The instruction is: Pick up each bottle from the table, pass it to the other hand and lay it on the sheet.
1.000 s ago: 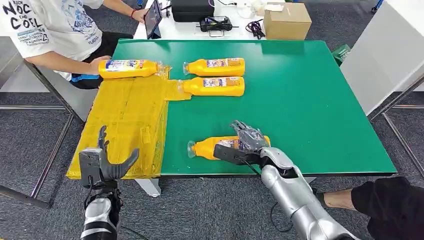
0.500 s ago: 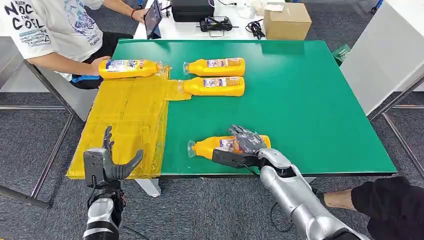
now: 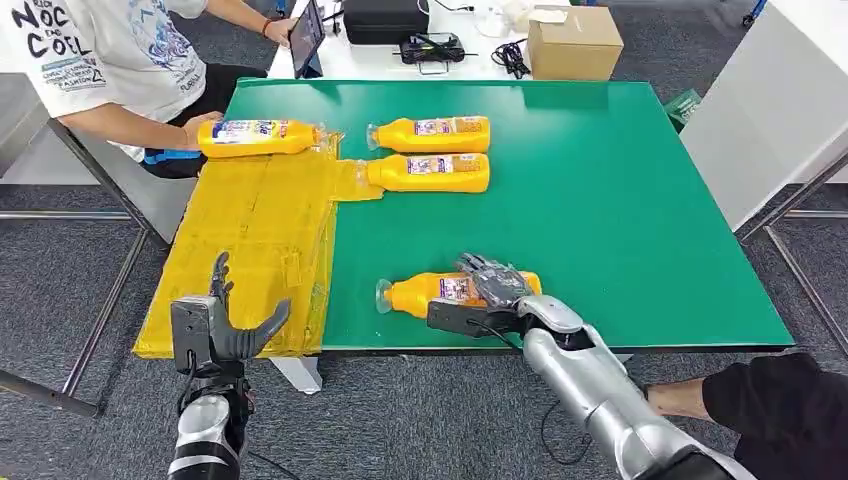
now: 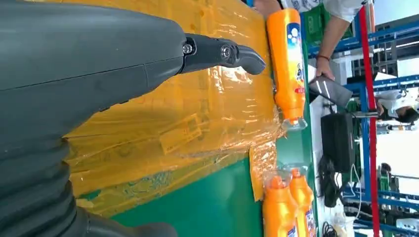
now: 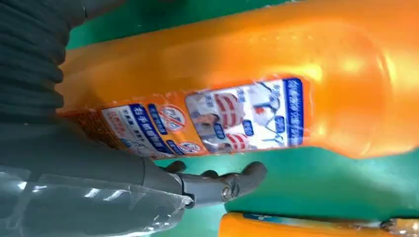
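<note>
Orange plastic sits under my right hand (image 3: 492,283): the nearest bottle (image 3: 425,293) lies on its side near the front edge of the green table (image 3: 640,200), cap toward the yellow sheet (image 3: 260,230). My fingers drape over its label end, but whether they have closed on it I cannot tell; the right wrist view shows the thumb beside the body, not clearly pressing. My left hand (image 3: 215,325) hovers off the sheet's front corner, fingers apart, holding nothing. My worry is the round, glossy body: if I close off-centre it could roll toward the table edge or squirt out, and lifting by one end might let the cap end sag and slip. The crinkled sheet overhangs the table, so a bottle laid near its edge could slide off. Two more bottles (image 3: 430,133) lie side by side farther back, and a person's hand (image 3: 195,128) holds a fourth bottle (image 3: 258,137) at the sheet's far end. The label carries blue and white print and pictures, too blurred to read.
</note>
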Available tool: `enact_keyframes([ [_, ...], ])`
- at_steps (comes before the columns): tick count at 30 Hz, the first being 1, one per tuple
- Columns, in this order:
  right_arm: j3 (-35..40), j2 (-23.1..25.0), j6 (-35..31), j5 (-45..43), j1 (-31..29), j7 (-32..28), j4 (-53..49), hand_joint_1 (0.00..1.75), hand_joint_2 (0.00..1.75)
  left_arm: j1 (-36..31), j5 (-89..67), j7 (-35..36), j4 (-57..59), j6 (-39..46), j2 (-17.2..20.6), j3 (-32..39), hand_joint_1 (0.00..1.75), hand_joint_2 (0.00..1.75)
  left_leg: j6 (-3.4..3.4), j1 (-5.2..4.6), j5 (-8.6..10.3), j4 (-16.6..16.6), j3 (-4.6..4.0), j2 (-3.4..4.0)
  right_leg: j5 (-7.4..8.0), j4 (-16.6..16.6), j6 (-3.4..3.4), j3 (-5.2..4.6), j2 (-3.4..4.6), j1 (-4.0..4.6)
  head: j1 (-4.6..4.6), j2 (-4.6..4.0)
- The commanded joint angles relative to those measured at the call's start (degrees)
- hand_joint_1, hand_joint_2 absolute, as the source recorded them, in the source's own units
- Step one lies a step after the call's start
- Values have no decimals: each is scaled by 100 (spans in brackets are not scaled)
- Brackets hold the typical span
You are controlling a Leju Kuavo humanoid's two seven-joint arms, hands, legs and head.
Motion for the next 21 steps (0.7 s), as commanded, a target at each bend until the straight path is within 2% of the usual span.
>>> enact_keyframes([
  [1,622,-404,201,4,-183,158,424,175,175,-64,22,51,295,-41,-32,2,0,175,-3,0,-5,-6,21,-5,-6,-6,-6,24,-6,1,2,0],
  [21,567,-522,98,-246,-20,65,67,175,175,-47,29,69,307,-75,-47,-10,0,175,-5,3,-8,-7,38,-5,-9,-9,-9,39,-7,4,0,0],
])
